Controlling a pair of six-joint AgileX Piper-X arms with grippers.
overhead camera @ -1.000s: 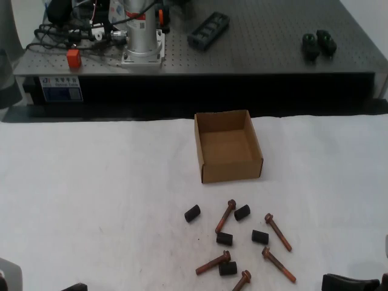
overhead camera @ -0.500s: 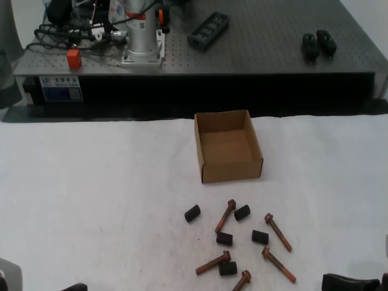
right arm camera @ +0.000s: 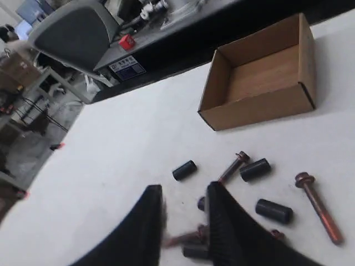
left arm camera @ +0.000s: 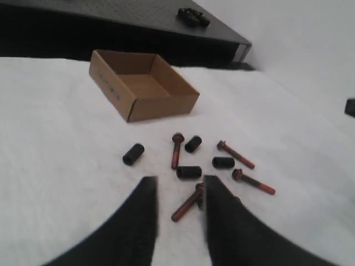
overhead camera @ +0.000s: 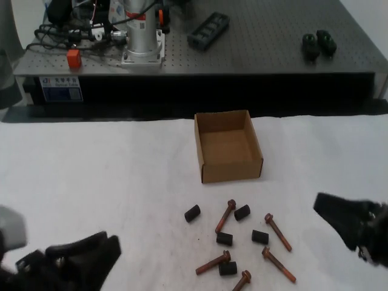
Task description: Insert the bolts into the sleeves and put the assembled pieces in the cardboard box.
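Suddenly both arms are over the work: within the last half-second the left gripper (left arm camera: 179, 184) and the right gripper (right arm camera: 183, 191) have swung in above the white cloth (overhead camera: 91, 182) from the near corners. Each has its two black fingers parted by a narrow gap, with nothing held between them. This looks like the opening reach, with no piece yet assembled. Just ahead of the left gripper lie five rust-brown flanged metal bolts (left arm camera: 176, 151), scattered among five short black cylindrical sleeves (left arm camera: 133, 154). Beyond them, farther from both grippers, sits the open brown cardboard box (left arm camera: 161, 108), with nothing inside. The pieces lie mixed, and the sleeve nearest the grippers appears to touch a bolt, which may crowd a clean pick. Past the box runs a black perforated metal bench (overhead camera: 254, 48) carrying a silver post (overhead camera: 143, 36).
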